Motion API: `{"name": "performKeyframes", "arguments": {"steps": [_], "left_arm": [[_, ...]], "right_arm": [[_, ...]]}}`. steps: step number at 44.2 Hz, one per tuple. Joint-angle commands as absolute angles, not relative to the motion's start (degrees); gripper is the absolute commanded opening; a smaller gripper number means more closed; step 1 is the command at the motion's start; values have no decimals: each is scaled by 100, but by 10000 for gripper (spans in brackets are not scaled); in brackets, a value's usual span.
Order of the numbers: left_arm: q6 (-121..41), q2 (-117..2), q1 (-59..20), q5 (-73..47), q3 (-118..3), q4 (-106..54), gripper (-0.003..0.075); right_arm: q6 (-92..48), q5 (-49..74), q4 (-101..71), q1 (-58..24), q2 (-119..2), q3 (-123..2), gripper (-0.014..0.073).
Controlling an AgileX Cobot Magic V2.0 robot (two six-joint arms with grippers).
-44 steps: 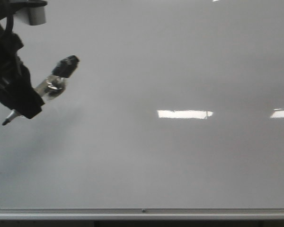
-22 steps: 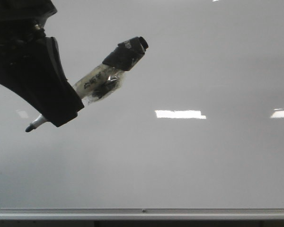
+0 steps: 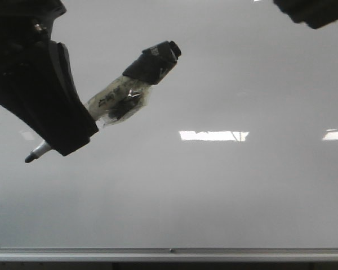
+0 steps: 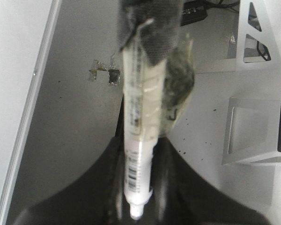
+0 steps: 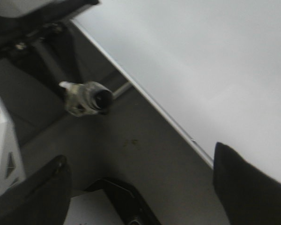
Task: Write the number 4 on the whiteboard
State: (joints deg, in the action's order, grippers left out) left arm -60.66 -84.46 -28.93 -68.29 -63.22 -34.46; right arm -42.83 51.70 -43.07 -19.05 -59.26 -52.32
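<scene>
The whiteboard [image 3: 225, 185] is a glossy pale grey board with a silver rail [image 3: 169, 254] along its bottom edge. No number 4 shows on it; I see no marker lines. My left gripper [image 3: 65, 132] is shut on a white marker [image 3: 115, 98]. The marker's dark tip [image 3: 30, 158] points down-left and its black taped end points up-right. In the left wrist view the marker [image 4: 139, 140] sits between the black fingers [image 4: 103, 183]. My right gripper [image 5: 140, 187] is open and empty. Only its dark edge [image 3: 314, 11] shows at the front view's top right.
Bright rectangular light reflections [image 3: 213, 135] lie on the board. The right wrist view shows the board's edge [image 5: 168, 119], the left arm holding the marker [image 5: 86, 97] and dark floor below. A metal frame [image 4: 257, 126] stands beside the left gripper.
The left gripper with the marker has come nearer the camera and moved right, then dipped its tip slightly down-left. The right gripper's edge has entered at top right.
</scene>
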Motion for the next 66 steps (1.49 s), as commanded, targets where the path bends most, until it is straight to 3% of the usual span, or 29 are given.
{"name": "performKeyframes", "arguments": {"steps": [1, 11, 37, 40, 48, 55, 62, 66], "left_arm": [[-6235, -8222, -2939, -6910, -6494, -3915, -20], [-6388, -8222, -2939, -6919, -6494, -4079, -20], [-6388, -8222, -2939, -6922, -6494, -4178, -20], [-6388, -8222, -2939, -6922, -6494, -4178, -20], [-6388, -8222, -2939, -6922, -6494, -4178, -20], [-6388, -8222, -2939, -6922, -6494, -4178, -20], [-6388, -8222, -2939, -6791, -6494, -4178, -14], [-6388, -8222, -2939, -6742, -6494, -4178, 70]], "right_arm": [[-5057, 5535, -5418, -1929, -6277, -5660, 633], [-5499, 6321, -6012, -1924, -7280, -5983, 633], [-6108, 6191, -6387, -2396, -8331, -6336, 628], [-6102, 6206, -6397, -2396, -8362, -6336, 561], [-6102, 6371, -6397, -2396, -8362, -6336, 193], [-6102, 6500, -6397, -2396, -8362, -6336, -49], [-6121, 6504, -6387, -2396, -8362, -6336, -65], [-6121, 6504, -6375, -2353, -8348, -6336, -65]]}}
